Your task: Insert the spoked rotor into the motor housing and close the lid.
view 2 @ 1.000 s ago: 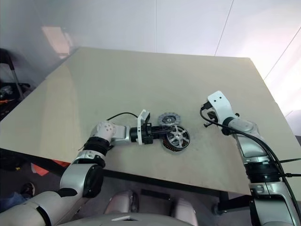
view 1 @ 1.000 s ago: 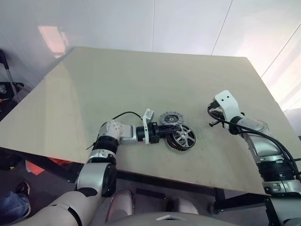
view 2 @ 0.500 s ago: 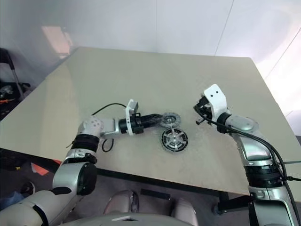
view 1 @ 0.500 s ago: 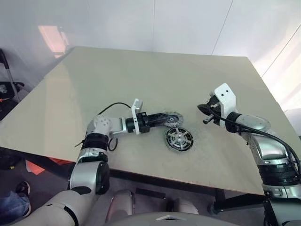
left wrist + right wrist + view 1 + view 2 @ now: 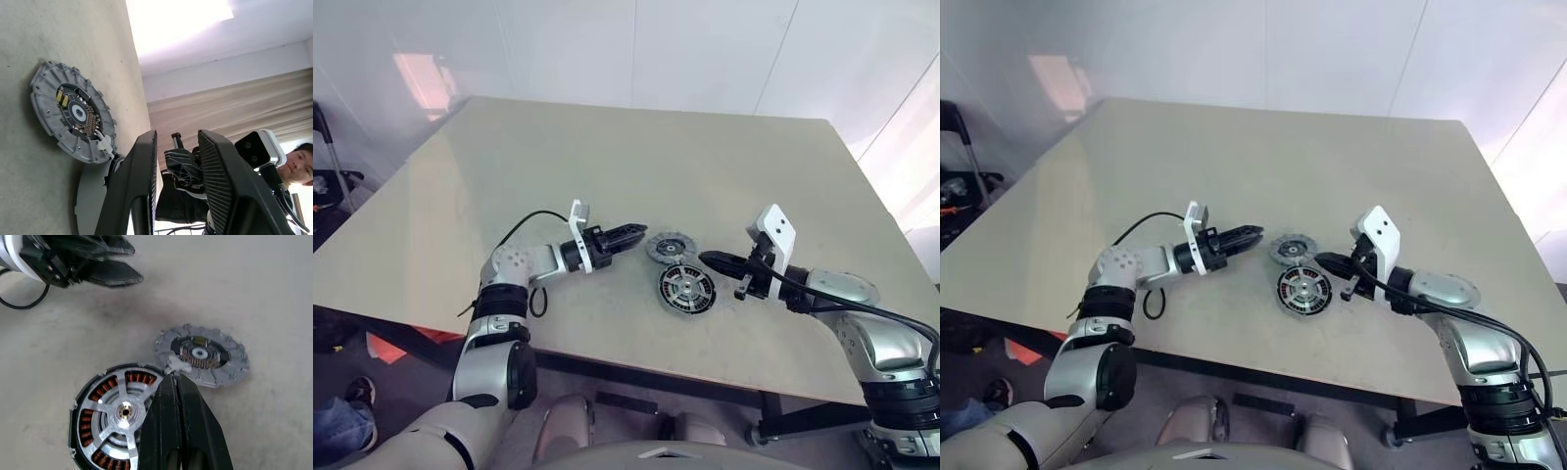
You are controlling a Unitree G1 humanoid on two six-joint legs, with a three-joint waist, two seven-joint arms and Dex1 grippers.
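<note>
Hovering empty, the left claw (image 5: 634,233) sits slightly apart beside the lid (image 5: 670,247). That touches the housing (image 5: 686,289), spoked rotor (image 5: 122,412) already inside. Right claw (image 5: 709,260) is pinched together. Table (image 5: 607,157) edges well clear.

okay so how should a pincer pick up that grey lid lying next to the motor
Probably by its toothed outer rim. The lid lies flat on the table touching the motor housing, so come from above on its free side, one finger over the edge.
</note>
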